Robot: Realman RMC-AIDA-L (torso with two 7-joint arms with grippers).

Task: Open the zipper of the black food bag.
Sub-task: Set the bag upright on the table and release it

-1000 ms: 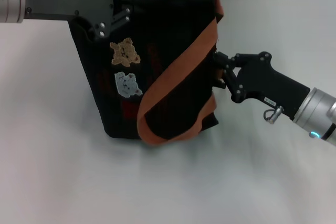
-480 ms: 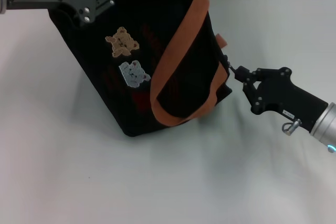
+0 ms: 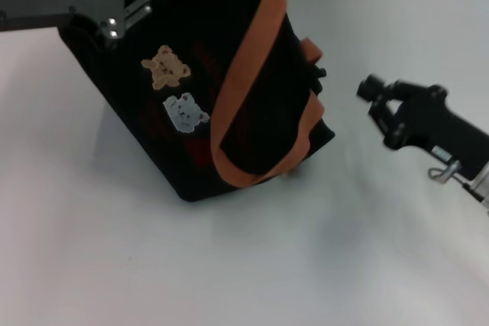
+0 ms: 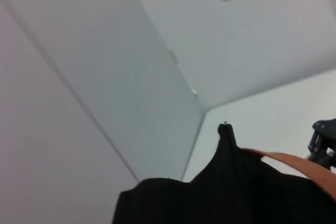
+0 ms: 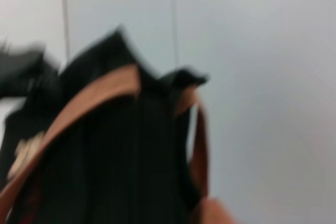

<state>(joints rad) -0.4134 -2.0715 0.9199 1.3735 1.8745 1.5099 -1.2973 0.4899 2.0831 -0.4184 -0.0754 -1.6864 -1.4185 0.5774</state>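
The black food bag [image 3: 252, 104] is showing orange-brown straps [image 3: 248, 74], a tan bear patch [image 3: 165, 67] and a pale-blue one [image 3: 184, 111], sitting on a white table [image 3: 244, 265]

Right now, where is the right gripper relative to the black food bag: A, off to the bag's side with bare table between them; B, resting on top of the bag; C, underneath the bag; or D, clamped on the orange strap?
A. In the head view the right gripper sits beside the black food bag, with white table showing in the gap, touching neither fabric nor strap.
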